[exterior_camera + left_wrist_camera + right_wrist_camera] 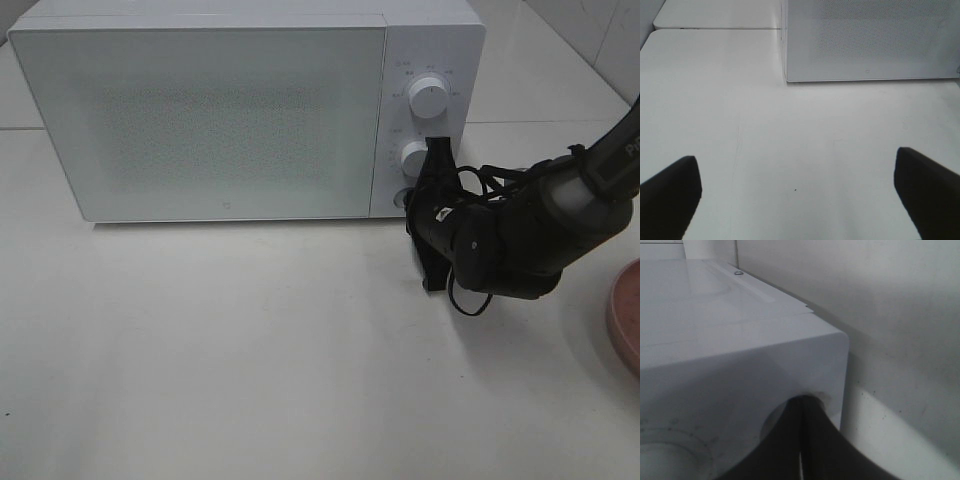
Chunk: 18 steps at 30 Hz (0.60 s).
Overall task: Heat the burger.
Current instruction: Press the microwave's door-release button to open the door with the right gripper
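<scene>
The burger is out of view in every frame. A white microwave [220, 110] stands at the back of the table with its door closed. My right gripper [414, 204] is shut, with its tips against the bottom of the control panel at the round button below the two knobs. The right wrist view shows the shut right gripper [802, 402] touching the white panel beside a round recess. My left gripper [800, 200] is open, its fingers [670, 195] wide apart over bare table in front of the microwave [870, 40]. The left gripper does not show in the exterior high view.
An upper knob [430, 98] and a lower knob [415, 155] sit on the panel. A flat pink plate [625, 315] lies at the right edge of the table, nearer the camera than the right arm. Pale tabletop [250, 350] spreads in front of the microwave.
</scene>
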{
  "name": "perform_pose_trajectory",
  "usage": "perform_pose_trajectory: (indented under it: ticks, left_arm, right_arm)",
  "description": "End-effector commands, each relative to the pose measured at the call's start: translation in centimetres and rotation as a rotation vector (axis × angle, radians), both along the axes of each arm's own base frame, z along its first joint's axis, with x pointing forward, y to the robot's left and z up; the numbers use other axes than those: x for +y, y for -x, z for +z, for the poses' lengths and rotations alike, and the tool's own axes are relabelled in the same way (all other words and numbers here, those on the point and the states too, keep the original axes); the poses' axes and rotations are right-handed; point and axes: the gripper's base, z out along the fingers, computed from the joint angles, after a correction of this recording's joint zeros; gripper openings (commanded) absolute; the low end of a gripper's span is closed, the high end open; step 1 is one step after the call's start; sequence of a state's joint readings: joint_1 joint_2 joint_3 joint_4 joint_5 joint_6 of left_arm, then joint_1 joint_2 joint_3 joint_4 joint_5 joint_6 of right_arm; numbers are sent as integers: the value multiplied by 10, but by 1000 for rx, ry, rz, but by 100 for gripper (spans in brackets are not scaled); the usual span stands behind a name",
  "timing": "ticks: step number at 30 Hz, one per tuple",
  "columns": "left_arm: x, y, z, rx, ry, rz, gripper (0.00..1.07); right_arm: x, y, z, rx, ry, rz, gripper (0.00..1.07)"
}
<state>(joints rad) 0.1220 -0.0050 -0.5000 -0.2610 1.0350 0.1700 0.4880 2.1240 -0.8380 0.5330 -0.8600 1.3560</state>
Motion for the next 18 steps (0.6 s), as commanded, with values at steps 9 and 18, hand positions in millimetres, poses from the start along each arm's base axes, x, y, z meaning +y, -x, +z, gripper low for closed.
perform_pose_trajectory:
  ticks: [9, 18]
  left_arm:
    - [0, 1, 0, -14, 1, -4, 102]
    - [0, 1, 0, -14, 2, -5, 102]
  right_arm:
    - [1, -34, 41, -315, 31, -91, 0]
    - [6, -47, 51, -383, 46, -94, 0]
